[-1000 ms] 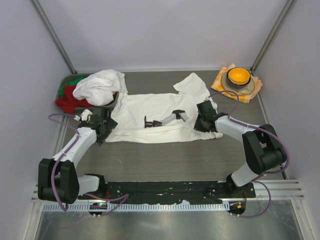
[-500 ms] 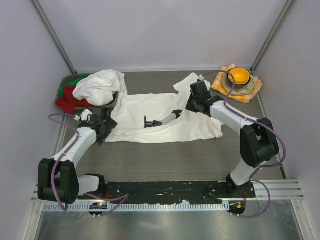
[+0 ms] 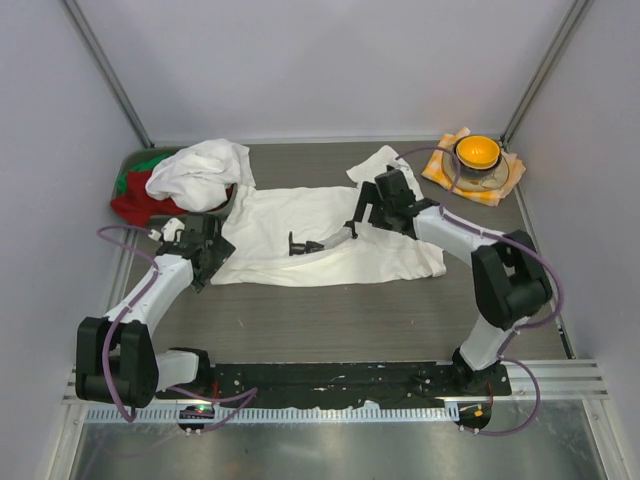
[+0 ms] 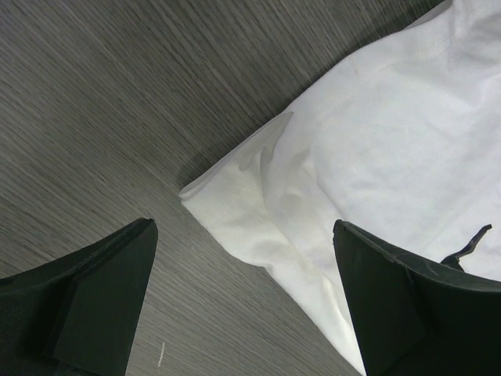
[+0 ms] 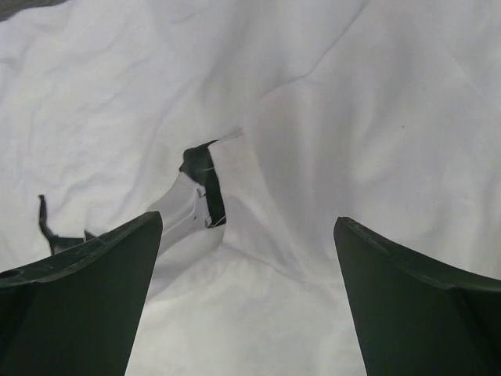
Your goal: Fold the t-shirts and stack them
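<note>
- A spread t-shirt (image 3: pixel 285 215) lies flat and wrinkled across the middle of the grey wood-grain tabletop (image 3: pixel 330 320), with one short sleeve reaching toward the far right corner.
- A bunched t-shirt (image 3: pixel 195 168), also white, sits crumpled at the far left, on top of a red garment (image 3: pixel 135 207) and a green garment (image 3: pixel 145 162).
- The left claw (image 4: pixel 243 225) stands wide open with nothing in it. It is at the near left corner of the spread t-shirt.
- In the left wrist view, that folded corner of cloth lies on the bare tabletop between the two dark fingers (image 4: pixel 109 298), apart from both.
- The right claw (image 5: pixel 247 219) is also spread wide and holds nothing. It is over the right half of the spread t-shirt, just inside the sleeve.
- Its wrist view shows rumpled white cloth and the end of a dark-and-grey shape between the fingers (image 5: pixel 407 305) (whether the tips touch the fabric cannot be told).
- A small dark-and-grey shape (image 3: pixel 322 241) shows at the middle of the spread t-shirt, between the two claws. What it is cannot be told.
- At the far right, well apart from the shirts, an orange bowl (image 3: pixel 477 152) rests on an orange-and-white checked cloth (image 3: pixel 505 182).
</note>
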Robot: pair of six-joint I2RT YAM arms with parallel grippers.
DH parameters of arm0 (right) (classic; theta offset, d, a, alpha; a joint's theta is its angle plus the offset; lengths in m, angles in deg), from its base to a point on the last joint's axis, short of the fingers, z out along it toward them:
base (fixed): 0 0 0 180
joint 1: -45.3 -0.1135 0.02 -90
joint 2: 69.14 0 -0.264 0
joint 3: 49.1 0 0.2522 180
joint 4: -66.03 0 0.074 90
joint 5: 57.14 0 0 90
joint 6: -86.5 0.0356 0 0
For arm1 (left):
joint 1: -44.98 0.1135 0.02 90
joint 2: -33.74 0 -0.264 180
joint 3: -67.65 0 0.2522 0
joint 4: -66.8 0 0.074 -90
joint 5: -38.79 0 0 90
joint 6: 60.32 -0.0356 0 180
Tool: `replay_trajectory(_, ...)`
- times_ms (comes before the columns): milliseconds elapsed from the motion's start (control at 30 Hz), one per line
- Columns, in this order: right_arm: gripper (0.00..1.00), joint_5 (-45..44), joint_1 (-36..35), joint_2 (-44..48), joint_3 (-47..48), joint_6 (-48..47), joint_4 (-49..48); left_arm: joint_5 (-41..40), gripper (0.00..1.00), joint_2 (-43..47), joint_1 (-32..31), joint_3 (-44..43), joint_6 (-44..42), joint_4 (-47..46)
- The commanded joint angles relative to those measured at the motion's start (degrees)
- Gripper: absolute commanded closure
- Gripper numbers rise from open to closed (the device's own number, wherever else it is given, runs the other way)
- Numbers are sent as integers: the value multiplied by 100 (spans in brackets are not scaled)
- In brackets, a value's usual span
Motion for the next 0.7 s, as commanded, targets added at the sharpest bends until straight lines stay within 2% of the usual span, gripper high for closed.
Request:
replay_trajectory(0,1,-419,-315,1267,-284,-186,-358,22,0,15,-23,-168,-296,23)
replay_trajectory(167,1,-498,-649,1857,-890,-98,-260,189,1,-626,-119,-511,-508,207)
replay_trajectory(300,1,-261,-702,1875,-1522,-37,-611,251,7,-952,-172,-599,-455,41)
replay_trajectory(467,2,-59,-799,1656,-1945,-71,-981,198,19,-1102,-163,-836,-350,23)
replay_trajectory(500,2,-68,-808,1620,-1989,-80,-1025,198,24,-1111,-163,-863,-332,23)
replay_trajectory(667,3,11,-834,1506,-2217,-98,-1122,233,33,-1076,-172,-1021,-227,49)
